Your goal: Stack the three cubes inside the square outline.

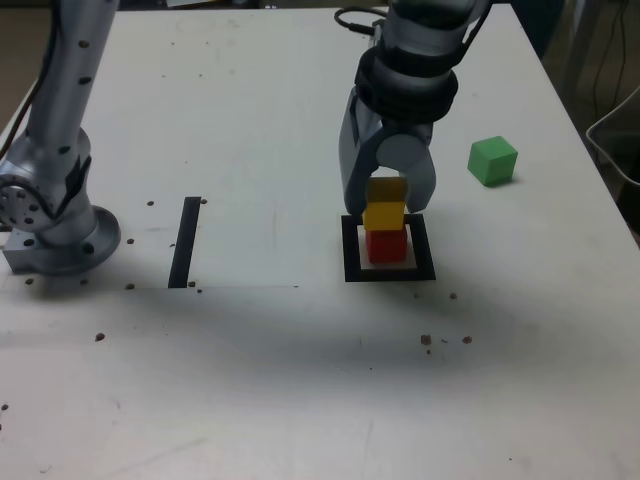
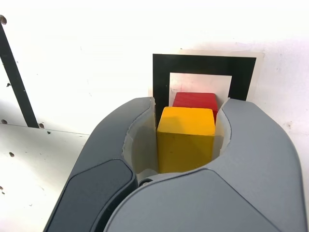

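Note:
My gripper (image 1: 388,205) is shut on the yellow cube (image 1: 385,215), which hangs directly over the red cube (image 1: 386,246). The red cube sits inside the square outline (image 1: 350,252) of black tape. I cannot tell whether yellow rests on red or hovers just above it. In the wrist view the yellow cube (image 2: 186,140) fills the gap between the grey jaws of the gripper (image 2: 190,112), with the red cube (image 2: 195,100) and the square outline (image 2: 203,63) showing beyond it. The green cube (image 1: 493,161) lies alone on the table, towards the exterior view's right of the gripper.
A single straight black tape strip (image 1: 185,241) (image 2: 14,82) lies on the white table at the exterior view's left. The arm's grey base (image 1: 55,235) stands at the far left edge. Cables hang past the table's right edge (image 1: 615,120).

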Controlling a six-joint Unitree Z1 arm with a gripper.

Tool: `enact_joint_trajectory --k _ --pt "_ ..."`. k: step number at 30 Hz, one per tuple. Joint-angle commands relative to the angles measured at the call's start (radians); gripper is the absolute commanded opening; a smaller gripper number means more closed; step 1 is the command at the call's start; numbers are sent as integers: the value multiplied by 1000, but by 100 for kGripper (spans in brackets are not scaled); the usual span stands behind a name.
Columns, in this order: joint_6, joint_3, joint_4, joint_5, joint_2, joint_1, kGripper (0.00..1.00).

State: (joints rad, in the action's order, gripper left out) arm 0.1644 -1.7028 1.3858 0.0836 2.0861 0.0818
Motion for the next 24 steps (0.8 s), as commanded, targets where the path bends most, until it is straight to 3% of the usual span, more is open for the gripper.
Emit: enact_joint_trajectory --k 1,7,17,19,24 --pt "1 -4 -2 -4 -1 1 24" --pt "1 -1 -3 -5 -1 1 35" --pt "-12 9 -36 -2 1 1 94" --pt "-12 10 -35 4 0 1 98" --pt "-12 11 -30 15 -6 1 99"
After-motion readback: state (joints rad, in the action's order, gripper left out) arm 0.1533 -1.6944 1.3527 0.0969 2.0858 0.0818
